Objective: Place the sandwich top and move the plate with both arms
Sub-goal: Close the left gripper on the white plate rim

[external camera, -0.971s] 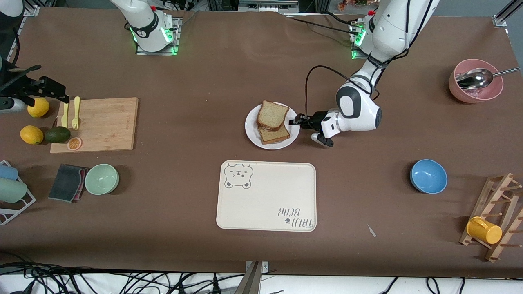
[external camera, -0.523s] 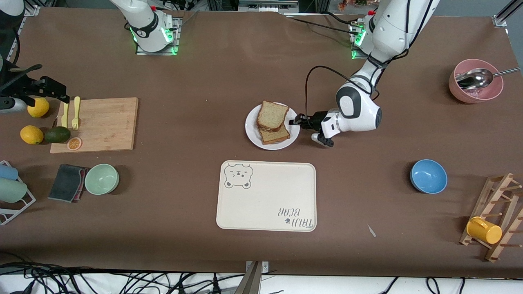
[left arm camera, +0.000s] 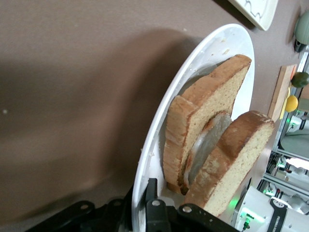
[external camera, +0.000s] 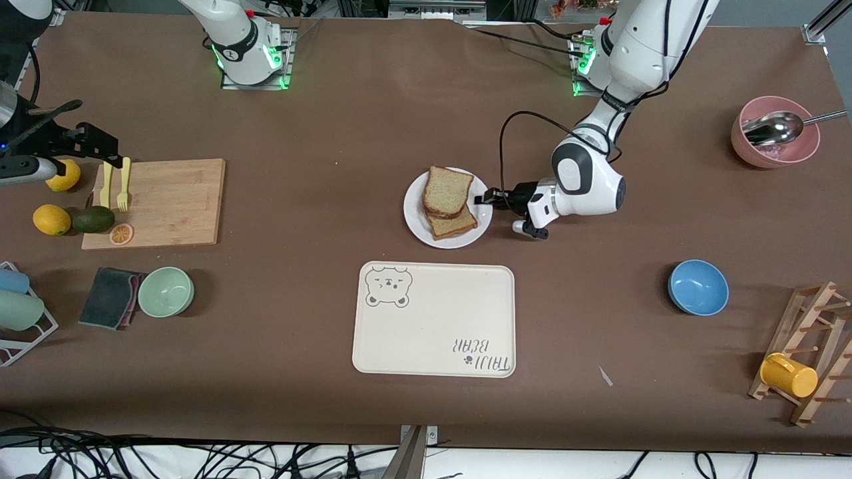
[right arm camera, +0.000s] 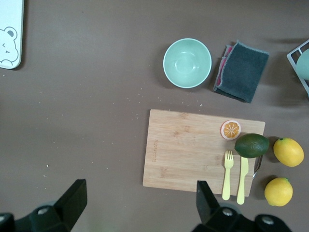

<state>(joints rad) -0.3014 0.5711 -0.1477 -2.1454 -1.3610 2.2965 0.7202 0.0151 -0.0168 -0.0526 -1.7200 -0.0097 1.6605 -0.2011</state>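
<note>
L gripper (external camera: 480, 199) is clamped tight on the rim of the plate (external camera: 416, 223), at the plate's edge toward the left arm's end of the table. Sandwich top (external camera: 448, 191) lies on the plate just past the jaws, skewed over the lower bread slice (external camera: 454, 225), w/ a pale filling between them in the left wrist view. R gripper (right arm camera: 137, 205) hangs w/ jaws wide, nothing held, over the cutting board (right arm camera: 190, 150) end of the table; fork (right arm camera: 227, 174) + avocado (right arm camera: 251, 145) below it.
</note>
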